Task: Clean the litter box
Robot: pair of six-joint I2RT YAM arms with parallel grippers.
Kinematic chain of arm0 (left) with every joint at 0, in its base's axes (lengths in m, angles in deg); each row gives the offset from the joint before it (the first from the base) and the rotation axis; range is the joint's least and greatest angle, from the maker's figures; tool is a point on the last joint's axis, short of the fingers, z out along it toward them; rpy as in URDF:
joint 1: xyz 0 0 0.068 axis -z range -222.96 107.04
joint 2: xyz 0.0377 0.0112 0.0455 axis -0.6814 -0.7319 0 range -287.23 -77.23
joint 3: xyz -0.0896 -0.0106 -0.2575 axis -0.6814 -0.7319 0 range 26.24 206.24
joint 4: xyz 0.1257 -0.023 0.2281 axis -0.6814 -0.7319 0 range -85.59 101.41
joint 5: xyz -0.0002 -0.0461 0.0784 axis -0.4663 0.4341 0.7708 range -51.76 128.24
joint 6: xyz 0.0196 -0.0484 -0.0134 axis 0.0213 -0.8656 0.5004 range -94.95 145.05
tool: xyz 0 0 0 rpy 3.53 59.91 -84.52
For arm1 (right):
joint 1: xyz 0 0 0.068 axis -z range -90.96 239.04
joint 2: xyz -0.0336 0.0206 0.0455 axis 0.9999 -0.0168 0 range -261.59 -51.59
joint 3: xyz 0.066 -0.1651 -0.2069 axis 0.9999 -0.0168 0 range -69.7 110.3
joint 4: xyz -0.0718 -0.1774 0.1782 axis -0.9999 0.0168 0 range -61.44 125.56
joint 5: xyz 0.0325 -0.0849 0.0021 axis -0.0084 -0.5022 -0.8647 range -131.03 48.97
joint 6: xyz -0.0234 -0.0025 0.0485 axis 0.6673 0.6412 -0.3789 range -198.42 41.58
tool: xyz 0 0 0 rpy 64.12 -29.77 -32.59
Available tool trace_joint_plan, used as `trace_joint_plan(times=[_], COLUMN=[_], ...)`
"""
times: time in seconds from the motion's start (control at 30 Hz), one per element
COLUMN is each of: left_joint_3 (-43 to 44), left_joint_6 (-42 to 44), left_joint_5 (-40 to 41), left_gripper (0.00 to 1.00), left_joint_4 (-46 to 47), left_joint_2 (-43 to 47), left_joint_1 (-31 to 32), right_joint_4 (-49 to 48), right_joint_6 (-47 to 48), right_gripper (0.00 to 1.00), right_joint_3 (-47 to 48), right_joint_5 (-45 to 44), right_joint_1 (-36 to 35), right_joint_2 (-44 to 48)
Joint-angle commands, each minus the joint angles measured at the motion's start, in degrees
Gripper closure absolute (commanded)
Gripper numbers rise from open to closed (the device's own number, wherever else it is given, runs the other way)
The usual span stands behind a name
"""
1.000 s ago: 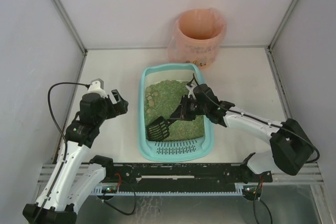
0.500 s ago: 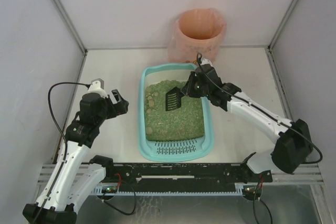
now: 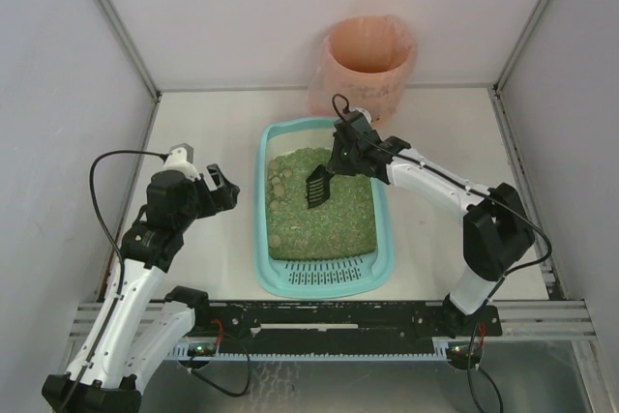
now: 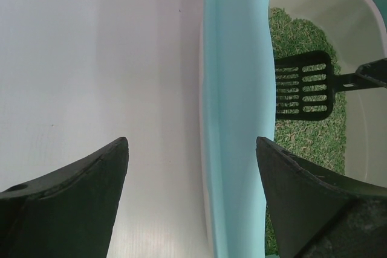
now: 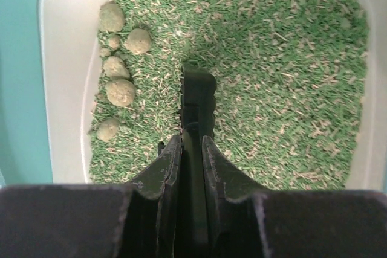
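Observation:
The light-teal litter box [image 3: 261, 202] lies mid-table with green litter in it. Several grey-green clumps [image 3: 279, 186] sit along its left side. My right gripper [image 3: 340, 157] is shut on the handle of a black slotted scoop [image 3: 315, 188], held over the litter in the far half. In the right wrist view the scoop [image 5: 196, 98] shows edge-on past my right gripper [image 5: 191, 140], with the clumps [image 5: 121, 92] to its left. My left gripper [image 3: 224, 191] stands open beside the box's left rim [image 4: 233, 119], holding nothing. In the left wrist view the left gripper [image 4: 192, 143] looks onto the scoop [image 4: 302, 86].
A round bin lined with a pink bag [image 3: 366, 65] stands behind the box at the far wall. The box's slotted grate end [image 3: 324, 278] faces the arm bases. Grey walls close in the table on both sides and at the back.
My right gripper has carried the scoop from the near part of the litter up to the far half of the box. The left arm has stayed put.

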Motion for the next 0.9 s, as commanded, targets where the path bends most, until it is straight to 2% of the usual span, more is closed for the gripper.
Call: trace_joint_plan(times=[0.0, 0.23, 0.47, 0.7, 0.87], left_joint_3=[-0.41, -0.41, -0.48, -0.5, -0.43], left_joint_6=[0.17, 0.03, 0.04, 0.11, -0.01], left_joint_5=[-0.74, -0.47, -0.41, -0.54, -0.7], left_gripper=[0.11, 0.11, 0.11, 0.11, 0.11], left_joint_4=[2.07, 2.04, 2.03, 2.09, 2.16], left_joint_2=[0.07, 0.06, 0.31, 0.22, 0.27], left_joint_1=[-0.44, -0.44, -0.39, -0.39, -0.42], right_joint_4=[-3.27, -13.8, -15.82, -29.95, -35.52], right_joint_6=[-3.49, -11.43, -12.42, -18.71, -19.85], right_gripper=[1.0, 1.0, 1.0, 1.0, 1.0], right_joint_3=[1.54, 1.49, -0.57, -10.92, -14.66], right_joint_5=[4.86, 18.64, 17.53, 20.52, 18.93], right_joint_1=[-0.24, -4.14, -3.52, -1.82, -1.01], right_joint_2=[-4.55, -12.9, -11.12, -5.84, -1.86])
